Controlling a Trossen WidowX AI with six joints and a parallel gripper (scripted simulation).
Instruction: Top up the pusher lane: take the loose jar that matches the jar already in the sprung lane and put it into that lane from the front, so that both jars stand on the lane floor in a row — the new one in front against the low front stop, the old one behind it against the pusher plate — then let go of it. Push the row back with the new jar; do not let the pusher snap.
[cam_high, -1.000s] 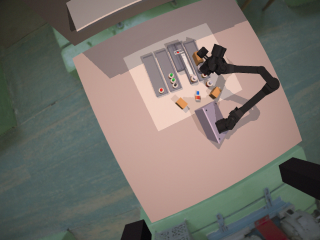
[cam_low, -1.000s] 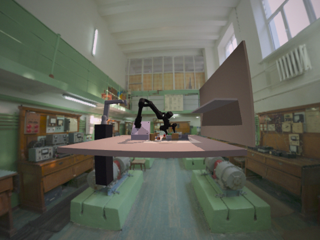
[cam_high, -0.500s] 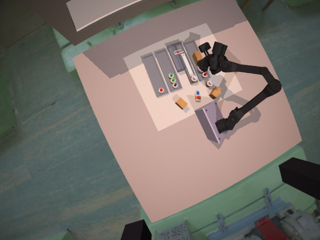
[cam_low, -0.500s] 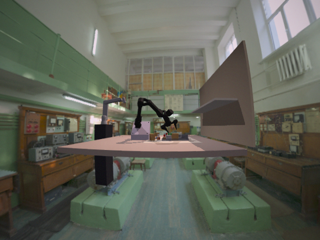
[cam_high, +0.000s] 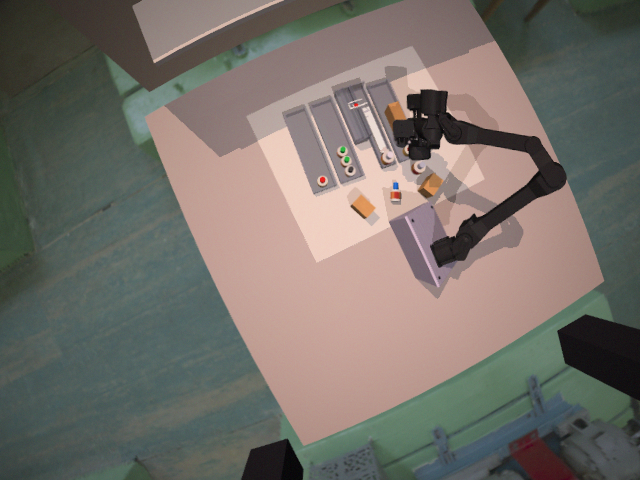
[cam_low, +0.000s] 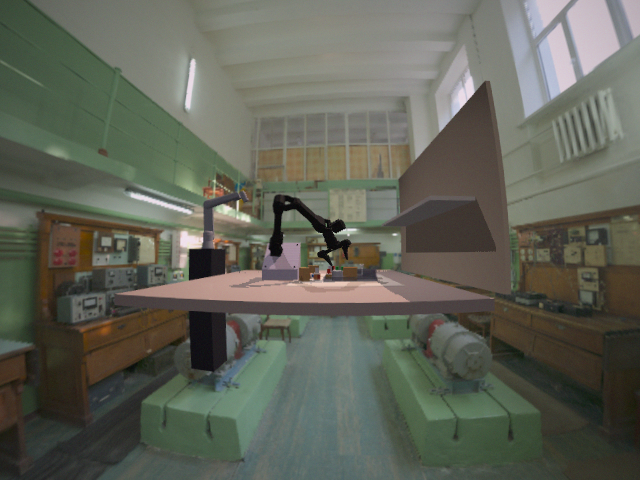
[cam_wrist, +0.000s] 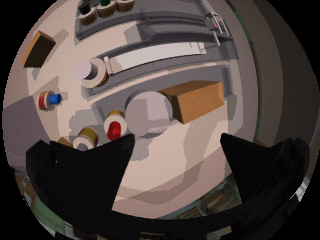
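Note:
The sprung lane (cam_high: 380, 164) holds a grey-lidded jar (cam_high: 387, 157) (cam_wrist: 90, 71) at its front, with the long white pusher (cam_high: 374, 128) (cam_wrist: 155, 55) behind it. A loose jar with the same grey lid and a gold-brown band (cam_high: 418, 166) (cam_wrist: 86, 141) stands outside the lanes, in front of the right-hand lane. My gripper (cam_high: 409, 142) (cam_low: 338, 260) (cam_wrist: 179, 138) is wide open and empty, above the right-hand lane's outer side. In the wrist view the loose jar is beyond the left finger, partly hidden at its lower edge.
The right-hand lane holds a red-lidded jar (cam_wrist: 115, 129), a large pale round-topped item (cam_wrist: 149, 114) and an orange box (cam_high: 395, 114) (cam_wrist: 197, 102). A blue-capped bottle (cam_high: 395, 192) (cam_wrist: 49, 100) lies in front. Other orange boxes (cam_high: 362, 206) (cam_high: 430, 185) flank it.

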